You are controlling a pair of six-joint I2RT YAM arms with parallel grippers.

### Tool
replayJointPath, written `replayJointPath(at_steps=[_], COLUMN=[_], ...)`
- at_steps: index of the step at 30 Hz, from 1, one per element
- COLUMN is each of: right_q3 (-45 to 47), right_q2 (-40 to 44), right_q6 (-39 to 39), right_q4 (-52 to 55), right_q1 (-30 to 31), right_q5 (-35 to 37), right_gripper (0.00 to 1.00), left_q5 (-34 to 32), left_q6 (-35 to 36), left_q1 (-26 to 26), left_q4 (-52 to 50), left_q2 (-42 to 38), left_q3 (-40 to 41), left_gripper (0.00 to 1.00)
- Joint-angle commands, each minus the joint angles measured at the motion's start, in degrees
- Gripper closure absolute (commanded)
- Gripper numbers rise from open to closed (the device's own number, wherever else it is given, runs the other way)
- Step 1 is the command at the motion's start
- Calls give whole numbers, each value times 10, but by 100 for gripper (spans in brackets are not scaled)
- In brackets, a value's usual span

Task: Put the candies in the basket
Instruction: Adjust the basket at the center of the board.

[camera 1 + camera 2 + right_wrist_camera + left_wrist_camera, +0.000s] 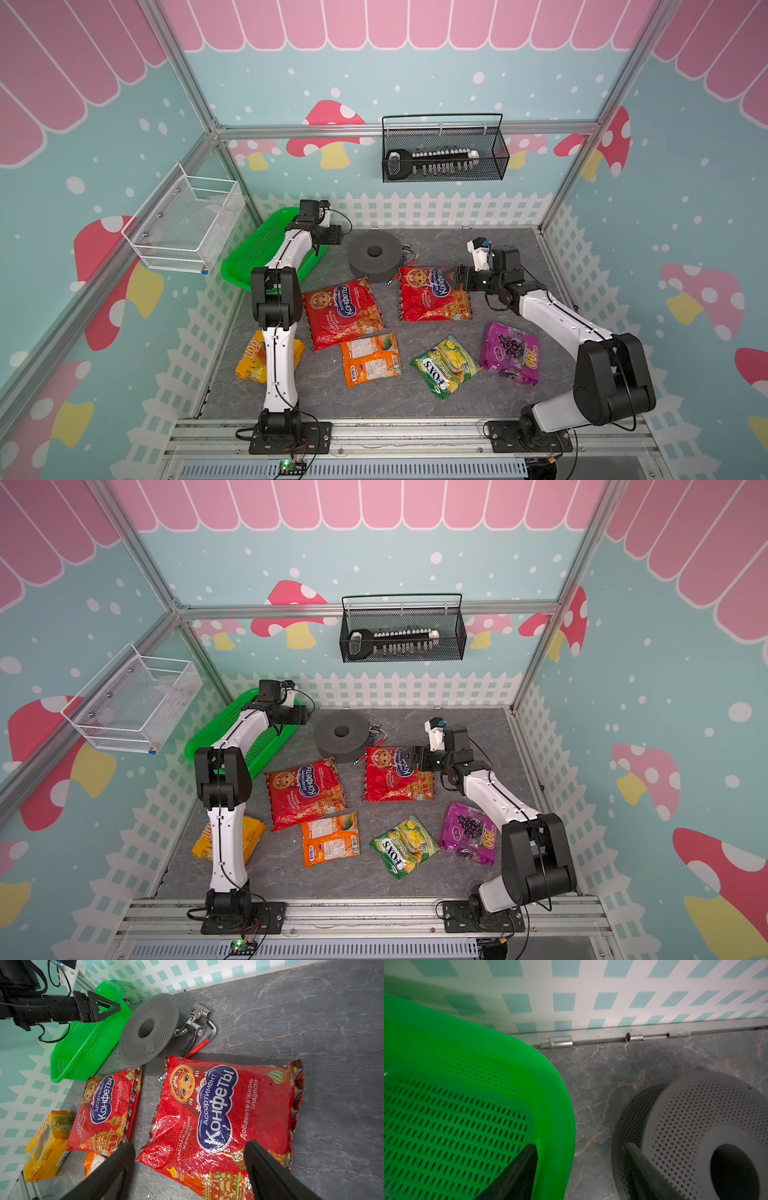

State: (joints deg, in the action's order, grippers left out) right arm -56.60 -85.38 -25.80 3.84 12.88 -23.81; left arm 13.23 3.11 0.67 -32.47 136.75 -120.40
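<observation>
Near row, loose on the table: yellow-orange bag point(251, 361) partly under the left arm, orange bag point(370, 359), FOX'S bag point(446, 365), purple bag point(509, 353).

Middle: left red bag point(340, 316) and right red bag point(428, 303). The right gripper point(189, 1144) hangs over the right one's far right corner, jaws spread wide and empty. It looks lined up for a grab.

Far left: basket point(227, 272), no candy inside. The left gripper point(580, 1147) straddles its right rim, jaws partly apart, gripping nothing visible. Perhaps it is there to steady the basket.

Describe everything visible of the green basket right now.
The green basket is bright plastic, rectangular with rounded corners, a smooth rolled rim and slotted walls and floor. It sits at the far left corner by the fence wall, seemingly tilted, with no candy visible inside. The left gripper straddles its rim, jaws apart; contact is unclear.
</observation>
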Motion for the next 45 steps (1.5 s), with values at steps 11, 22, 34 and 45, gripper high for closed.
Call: replayJointPath(at_steps=[11,22,34,45], right_q3=[-51,-111,-148,-257], right_q2=[-30,-50,-80,-190], right_q6=[-14,-21,-30,-77], right_q4=[48,63,60,38], right_q1=[7,15,68,142], right_q5=[6,-35,-29,-37], right_gripper=[13,14,15,15], left_q5=[17,56,114,109], left_q6=[140,230,343,359], left_q1=[-36,-92,-94,-95], left_q4=[-48,-46,-46,-37], left_q2=[-49,-131,-217,-283], left_q3=[62,212,316,376], left_gripper=[63,72,72,61])
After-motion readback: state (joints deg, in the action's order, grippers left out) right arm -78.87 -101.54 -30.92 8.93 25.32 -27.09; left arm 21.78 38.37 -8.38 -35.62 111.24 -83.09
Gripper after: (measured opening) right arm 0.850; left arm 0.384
